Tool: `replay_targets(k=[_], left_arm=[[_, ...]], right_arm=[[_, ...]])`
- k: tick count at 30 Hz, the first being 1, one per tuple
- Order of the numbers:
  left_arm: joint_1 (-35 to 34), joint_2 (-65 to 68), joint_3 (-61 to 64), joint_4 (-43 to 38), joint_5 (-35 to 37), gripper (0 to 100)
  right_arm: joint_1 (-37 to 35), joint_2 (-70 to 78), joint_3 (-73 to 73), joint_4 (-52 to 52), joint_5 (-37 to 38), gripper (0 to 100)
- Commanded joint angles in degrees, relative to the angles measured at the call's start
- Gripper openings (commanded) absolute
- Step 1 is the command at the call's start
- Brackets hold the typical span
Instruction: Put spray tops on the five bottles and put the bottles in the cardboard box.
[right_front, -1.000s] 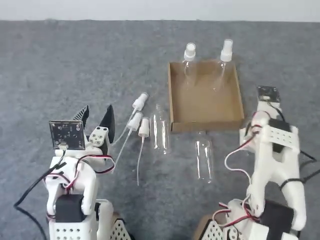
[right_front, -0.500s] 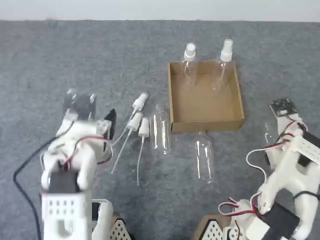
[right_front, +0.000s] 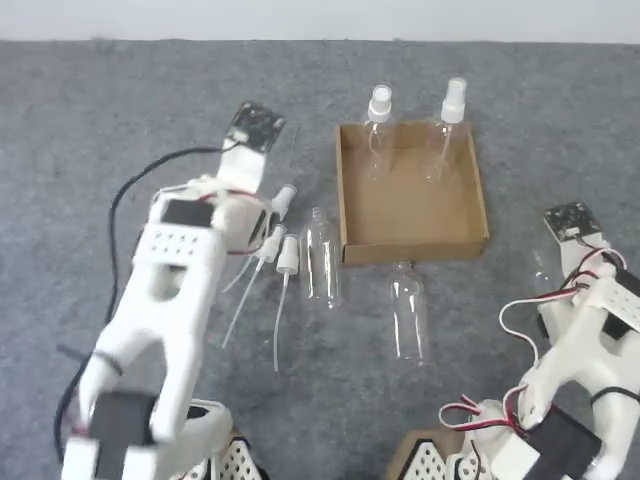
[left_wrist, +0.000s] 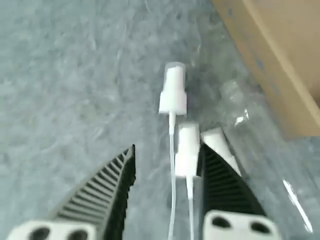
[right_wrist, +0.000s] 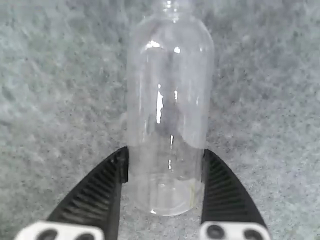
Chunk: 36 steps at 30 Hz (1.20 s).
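Bottle (right_wrist: 169, 90) first: in the right wrist view it sits between the right gripper (right_wrist: 164, 155)'s fingers (right_wrist: 107, 185). They are closed in on either side of its base and touching it, and its open neck points away from them. The grey carpet (right_wrist: 60, 75) lies behind it. The high view shows none of that grip, just the right arm (right_front: 585, 330) low at the near corner.

Over to the left gripper (left_wrist: 167, 155): its fingers (left_wrist: 112, 185) are about half open, with nothing held. One spray top (left_wrist: 186, 147) lies between them, close against one finger. A second top (left_wrist: 173, 92) lies just ahead of the tips, and a third top (left_wrist: 217, 142) peeks out beyond that same finger's outer side. The box (left_wrist: 270, 65)'s wall runs further off on that side.

From the high view, the left arm (right_front: 170, 290) covers its own fingers. That view also shows two loose bottles, one (right_front: 320, 258) beside the tops and one (right_front: 408, 305) touching the box's near wall. Two capped bottles (right_front: 378, 125) (right_front: 447, 120) lie in the box, with their tops over the far wall.
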Motion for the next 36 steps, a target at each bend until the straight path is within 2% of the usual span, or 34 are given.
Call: replay_targets(k=[1,12,18,21,28,32,36], left_arm=[[1.58,8.79,-9.27,-5.45,1.49,21],[1.58,33.85,-27.30,-7.38,1.49,21],[1.85,41.85,-33.19,-7.21,1.23,21],[1.67,42.73,-33.54,-7.38,1.14,17],[1.49,42.81,-33.27,-6.95,-1.23,1],[1.23,41.23,-33.63,-3.25,-1.23,1],[1.23,33.23,-33.36,4.31,0.00,1]], right_arm=[[0.66,-2.59,1.05,0.22,0.79,9.5],[0.66,-2.59,1.23,0.40,0.70,9.5],[0.75,-2.59,1.32,0.66,0.70,9.5],[0.75,-2.59,1.32,0.66,0.70,9.5],[0.75,-2.59,1.32,0.40,0.62,9.5],[0.84,-2.59,1.32,0.48,0.62,9.5],[0.84,-2.68,1.32,0.31,0.44,9.6]])
